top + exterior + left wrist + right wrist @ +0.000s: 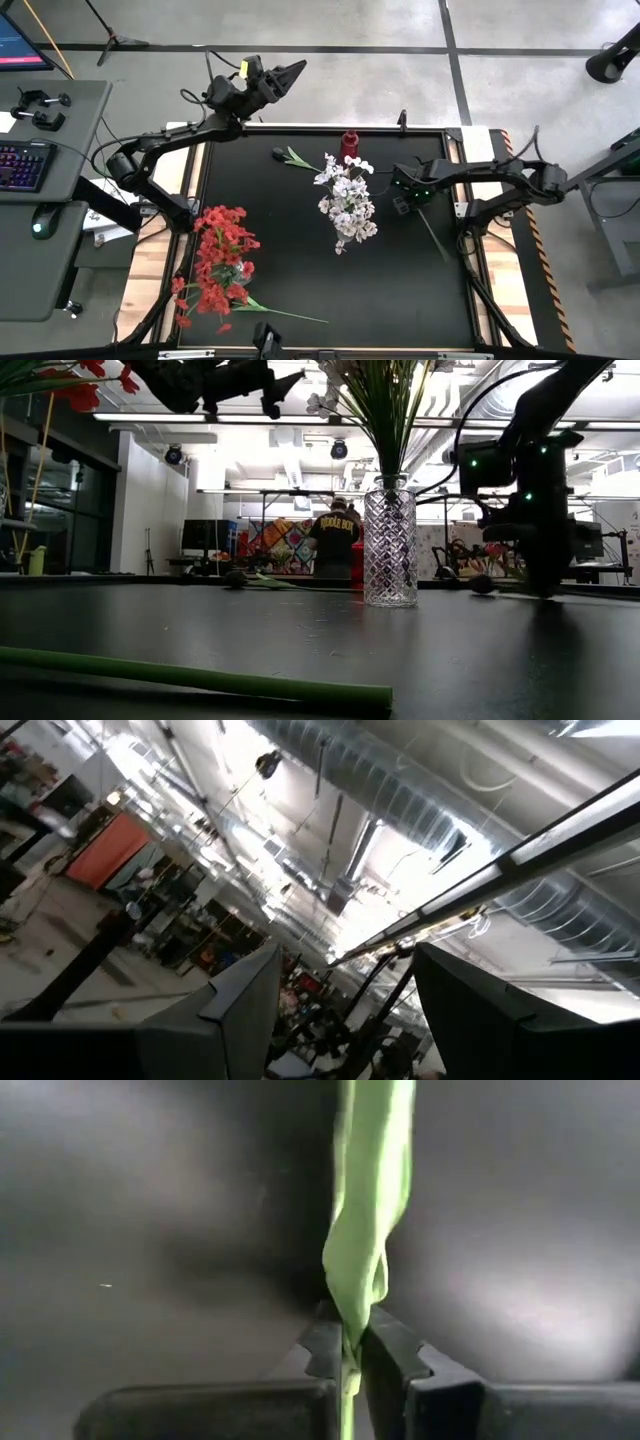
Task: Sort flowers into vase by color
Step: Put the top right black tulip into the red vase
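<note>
White flowers stand in a clear cut-glass vase at the middle of the black table. Red flowers cluster at the near left; what they stand in does not show. A dark-bloomed flower lies flat on the table at the far middle. To the right of the vase, my right gripper points down and is shut on a green stem. My left gripper is open and raised beyond the far left edge, showing ceiling between its fingers. My right gripper pinches the green stem between its two fingertips. The fingers come from above, pointing down at the table, and lie across the stem. The rest of the stem lies on the table, running toward the near right.
A red bottle-like object stands at the far edge behind the vase. A loose green stem lies by the near edge, close to the low camera. A desk with a keyboard stands left of the table. A person is in the room behind.
</note>
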